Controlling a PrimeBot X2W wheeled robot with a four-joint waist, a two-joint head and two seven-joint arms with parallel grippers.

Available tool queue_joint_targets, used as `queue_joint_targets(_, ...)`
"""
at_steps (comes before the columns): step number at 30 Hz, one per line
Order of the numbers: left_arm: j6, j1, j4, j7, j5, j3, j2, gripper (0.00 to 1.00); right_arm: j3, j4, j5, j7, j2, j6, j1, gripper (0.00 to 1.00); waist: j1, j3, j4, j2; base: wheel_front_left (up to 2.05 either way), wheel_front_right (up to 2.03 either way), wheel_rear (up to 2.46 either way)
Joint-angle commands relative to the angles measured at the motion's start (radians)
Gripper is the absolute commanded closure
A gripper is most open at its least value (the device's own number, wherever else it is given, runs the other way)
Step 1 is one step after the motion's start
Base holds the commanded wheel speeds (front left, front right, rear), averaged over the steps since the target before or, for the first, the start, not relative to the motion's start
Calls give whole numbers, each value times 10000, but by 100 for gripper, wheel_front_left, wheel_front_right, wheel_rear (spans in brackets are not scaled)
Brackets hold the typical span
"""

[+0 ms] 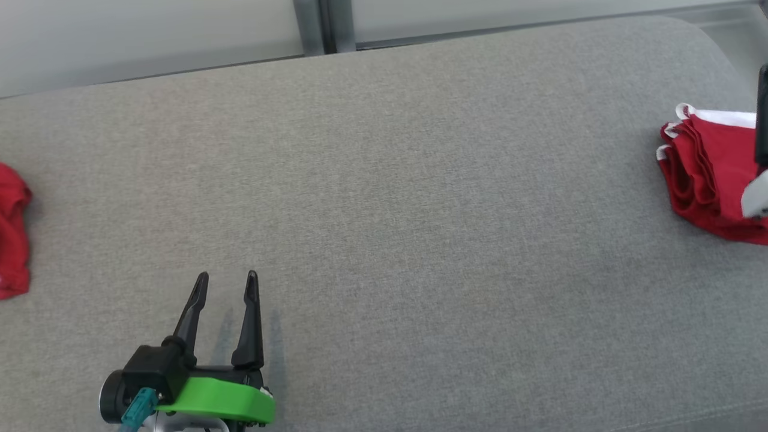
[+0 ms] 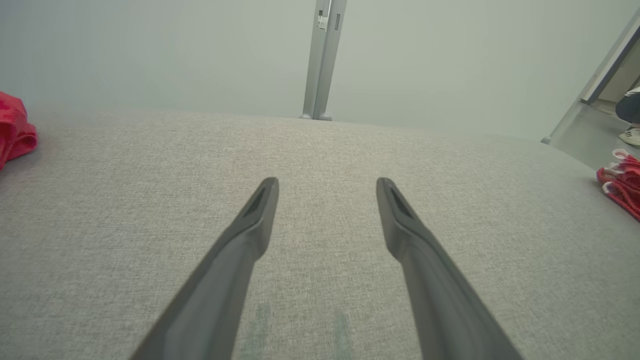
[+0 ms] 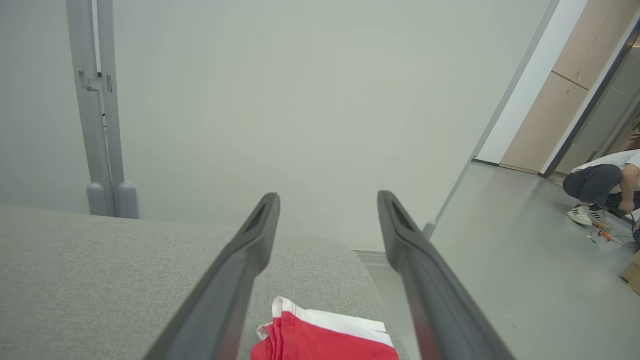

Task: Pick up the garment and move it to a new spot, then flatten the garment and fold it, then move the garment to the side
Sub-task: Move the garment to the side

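A folded red garment with white trim lies at the far right of the grey fabric surface. My right gripper hovers over it, open and holding nothing, with the garment below and between its fingers. One dark finger of it shows at the head view's right edge. Another red garment, crumpled, lies at the far left edge. My left gripper stands open and empty low over the front left of the surface, apart from both garments.
A pale wall with a grey metal post runs behind the surface. Past the right end the floor drops away, where a person crouches near a doorway. The folded garment and the crumpled one flank the left wrist view.
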Motion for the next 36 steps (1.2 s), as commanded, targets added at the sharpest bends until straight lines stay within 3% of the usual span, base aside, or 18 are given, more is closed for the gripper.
queue_joint_targets(1,53,180,-33,-2,-75,76,4,0,-230,-568,-81,-26,155,-15,615,0,0,-708,747,0,0,0,0)
queue_joint_targets(7,69,494,96,-2,-92,286,4,0,-852,-2898,-565,-27,1251,-15,3343,0,0,-1057,1296,0,0,0,0)
queue_joint_targets(16,-83,822,670,-2,157,545,4,0,-634,-4620,-1474,-28,2617,-15,5714,0,0,-1468,1791,0,0,0,0)
queue_joint_targets(25,-323,969,1287,-2,453,888,10,0,-1066,-4729,-1792,-29,3547,-15,7106,0,0,-1974,1873,0,0,0,0)
queue_joint_targets(36,-390,1086,1270,-2,348,1292,7,0,-689,-4114,-2021,-29,3826,-15,7207,0,0,-2194,1622,0,0,0,0)
